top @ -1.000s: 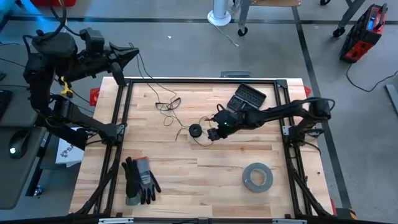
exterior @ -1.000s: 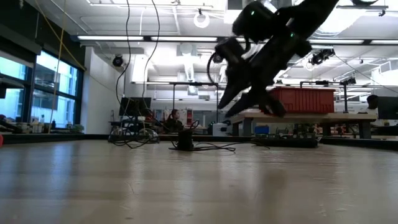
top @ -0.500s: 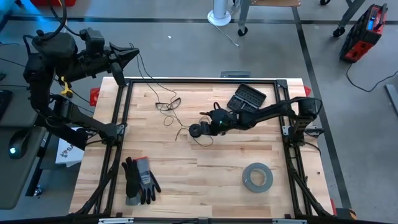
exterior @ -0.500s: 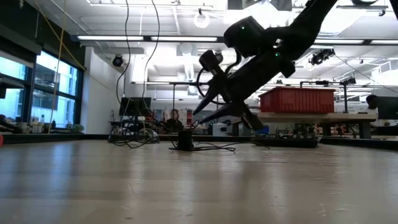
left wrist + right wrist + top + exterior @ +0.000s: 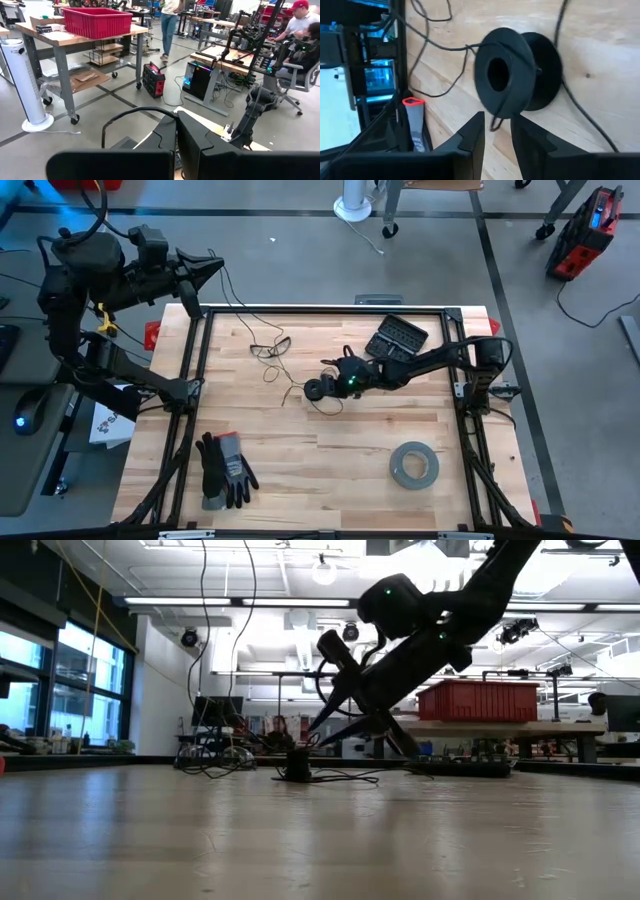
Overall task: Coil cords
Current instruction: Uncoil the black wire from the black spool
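Left end effector (image 5: 208, 268) parked off the counter's (image 5: 330, 455) far-left corner, fingers together, holding the thin dark cord. Gloves (image 5: 225, 468) lie near the front-left edge. Thin dark cord (image 5: 268, 345) runs loose in loops across the far-left part of the counter toward the spool (image 5: 315, 389), which sits roughly mid-counter. Right end effector (image 5: 330, 383) reaches in from the right, low over the counter, just beside the spool; fingers (image 5: 472, 137) slightly apart, pointing at the spool's face, not clamped on it. Black case (image 5: 397, 336) sits behind the right arm. Grey tape roll (image 5: 413, 465) lies front-right, well apart from the spool.
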Available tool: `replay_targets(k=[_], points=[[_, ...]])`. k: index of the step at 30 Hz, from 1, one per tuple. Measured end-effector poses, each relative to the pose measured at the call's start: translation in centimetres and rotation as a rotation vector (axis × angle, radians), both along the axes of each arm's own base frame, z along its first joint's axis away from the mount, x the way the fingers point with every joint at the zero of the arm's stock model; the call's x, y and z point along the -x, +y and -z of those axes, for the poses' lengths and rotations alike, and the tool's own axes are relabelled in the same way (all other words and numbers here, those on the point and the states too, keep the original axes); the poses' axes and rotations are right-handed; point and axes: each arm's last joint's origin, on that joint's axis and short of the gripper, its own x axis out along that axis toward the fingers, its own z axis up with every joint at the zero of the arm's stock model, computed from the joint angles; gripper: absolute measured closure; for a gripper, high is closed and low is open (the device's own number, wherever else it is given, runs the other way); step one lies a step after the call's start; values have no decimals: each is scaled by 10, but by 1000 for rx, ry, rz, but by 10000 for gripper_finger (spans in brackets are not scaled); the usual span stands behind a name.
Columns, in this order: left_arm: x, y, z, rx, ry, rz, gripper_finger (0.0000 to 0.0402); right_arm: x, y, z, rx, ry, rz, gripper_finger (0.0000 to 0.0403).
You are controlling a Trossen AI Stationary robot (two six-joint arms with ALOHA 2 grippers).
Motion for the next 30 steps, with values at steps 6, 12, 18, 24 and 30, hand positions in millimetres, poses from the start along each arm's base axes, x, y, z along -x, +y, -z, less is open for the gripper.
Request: replay_targets(k=[6, 12, 18, 24, 30], points=[[0, 0, 0, 1, 0, 1, 401, 0, -1, 0, 19, -1, 17, 316], [0, 0, 0, 3, -2, 1, 401, 0, -2, 0, 23, -1, 44, 351], [0, 0, 0, 15, -10, -1, 401, 0, -2, 0, 62, -5, 29, 394], [0, 0, 0, 20, -14, -6, 393, -2, 0, -10, 130, -64, -57, 401], [7, -1, -3, 46, -55, 16, 345, 3, 0, -39, 205, -154, -154, 402]])
